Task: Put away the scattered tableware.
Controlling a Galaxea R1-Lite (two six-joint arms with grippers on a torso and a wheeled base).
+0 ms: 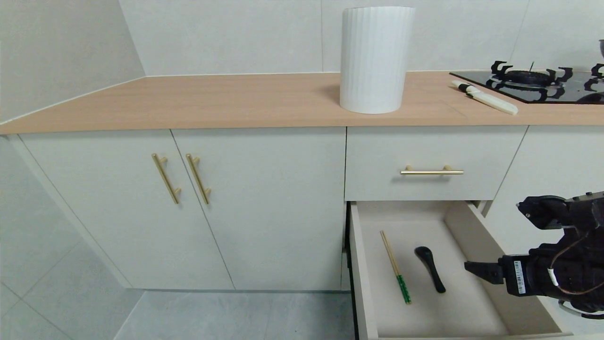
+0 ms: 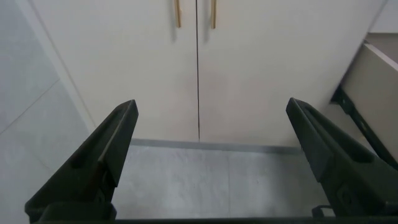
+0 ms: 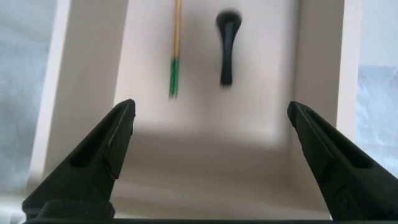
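While both pairs of fingers stand wide apart with nothing between them, the right gripper (image 1: 493,236) hangs at the lower right of the head view, beside the right wall of the open drawer (image 1: 361,264); its wrist camera looks between the two dark fingers (image 3: 106,155) onto the pale drawer floor; there lie a pair of green-tipped chopsticks (image 1: 395,267) and a black spoon (image 1: 429,268), side by side, near each other but apart, in the lower middle of the head view; the left gripper (image 2: 211,104) faces the closed cupboard doors (image 2: 249,74) low down, over the grey floor tiles (image 2: 205,186); above the open drawer sits a shut drawer with a brass handle (image 1: 432,172); on the wooden bench (image 1: 212,101), upper middle, stands a tall white ribbed canister (image 1: 375,59); to its right a pale knife (image 1: 486,98) lies just beside the black hob (image 1: 528,87) at the upper right.
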